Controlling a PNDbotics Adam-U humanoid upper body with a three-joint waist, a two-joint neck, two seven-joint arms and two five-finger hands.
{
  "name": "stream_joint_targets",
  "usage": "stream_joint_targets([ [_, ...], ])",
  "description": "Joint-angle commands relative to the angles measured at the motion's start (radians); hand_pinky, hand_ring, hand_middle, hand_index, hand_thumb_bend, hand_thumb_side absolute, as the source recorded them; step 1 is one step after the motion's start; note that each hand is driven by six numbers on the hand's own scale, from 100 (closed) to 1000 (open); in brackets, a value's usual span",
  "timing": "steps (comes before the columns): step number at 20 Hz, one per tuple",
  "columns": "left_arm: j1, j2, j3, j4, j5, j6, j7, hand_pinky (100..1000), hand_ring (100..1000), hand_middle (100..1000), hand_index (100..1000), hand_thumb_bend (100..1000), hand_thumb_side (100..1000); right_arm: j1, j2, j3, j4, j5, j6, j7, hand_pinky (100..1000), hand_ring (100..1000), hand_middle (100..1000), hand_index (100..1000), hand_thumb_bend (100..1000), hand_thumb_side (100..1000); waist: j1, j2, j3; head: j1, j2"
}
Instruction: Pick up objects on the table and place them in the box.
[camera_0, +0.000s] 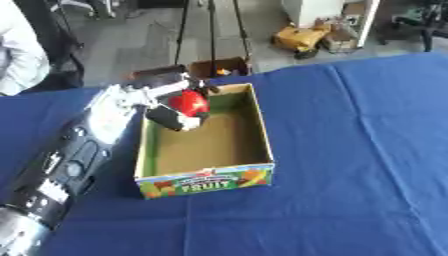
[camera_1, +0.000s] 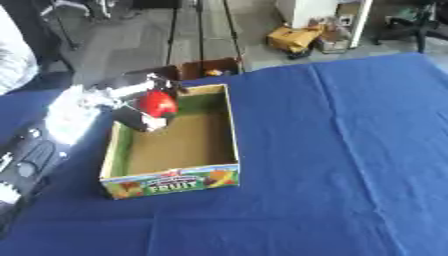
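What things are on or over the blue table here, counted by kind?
Red round object, held in the left hand over the box: 1
Cardboard fruit box, open, nothing visible on its floor: 1
Blue tablecloth: 1
Total: 3
The right hand is not in view.

Left hand (camera_0: 171, 107) fingers blurred; red object (camera_0: 189, 102) maybe fruit.

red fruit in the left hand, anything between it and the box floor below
Nothing: in the left eye view the red fruit hangs in the left hand over the box, floor bare.
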Motion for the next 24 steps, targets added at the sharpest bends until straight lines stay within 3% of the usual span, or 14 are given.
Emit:
stream_joint_targets([
  [1, -0.013, -0.011, 0.02, 0.019, -0.092, -0.21, -0.139, 241, 616, 645, 901, 100, 351, -0.013, -0.022, -0.002, -0.015, -0.011, -0.011, -0.006, 639, 758, 462, 686, 100, 649, -0.003, -0.013, -0.002, 0.003, -0.017],
  [11, 0.02, -0.083, 0.046, 0.09, -0.433, -0.218, 0.11, 239, 646, 677, 922, 100, 336, -0.015, -0.017, -0.002, -0.015, -0.012, -0.01, -0.003, 640, 759, 460, 687, 100, 649, -0.005, -0.007, -0.004, 0.007, -0.027],
  [12, 0.022, -0.087, 0.048, 0.098, -0.454, -0.221, 0.126, 254, 677, 688, 936, 100, 298, -0.015, -0.016, -0.002, -0.015, -0.012, -0.01, -0.003, 640, 759, 460, 687, 100, 649, -0.005, -0.006, -0.004, 0.007, -0.028],
  [15, 0.025, -0.096, 0.048, 0.109, -0.51, -0.239, 0.167, 304, 706, 708, 948, 100, 297, -0.014, -0.015, -0.002, -0.015, -0.011, -0.01, -0.003, 640, 759, 460, 687, 100, 650, -0.007, -0.005, -0.004, 0.007, -0.028],
  [17, 0.027, -0.098, 0.048, 0.112, -0.544, -0.25, 0.192, 378, 733, 723, 957, 100, 361, -0.013, -0.014, -0.002, -0.015, -0.011, -0.01, -0.003, 640, 760, 459, 687, 100, 651, -0.007, -0.005, -0.003, 0.007, -0.027],
  [18, 0.028, -0.1, 0.048, 0.114, -0.558, -0.256, 0.204, 488, 780, 736, 962, 100, 437, -0.013, -0.014, -0.002, -0.015, -0.01, -0.01, -0.003, 640, 760, 459, 688, 100, 650, -0.007, -0.005, -0.003, 0.007, -0.027],
  [19, 0.029, -0.102, 0.048, 0.116, -0.568, -0.264, 0.216, 526, 794, 739, 963, 100, 473, -0.013, -0.013, -0.002, -0.015, -0.01, -0.009, -0.003, 640, 760, 459, 688, 100, 651, -0.007, -0.005, -0.002, 0.006, -0.027],
  [24, 0.028, -0.103, 0.046, 0.11, -0.585, -0.305, 0.256, 833, 892, 798, 989, 100, 845, -0.012, -0.012, -0.002, -0.015, -0.011, -0.008, -0.003, 639, 760, 459, 688, 100, 652, -0.009, -0.006, -0.001, 0.005, -0.023],
])
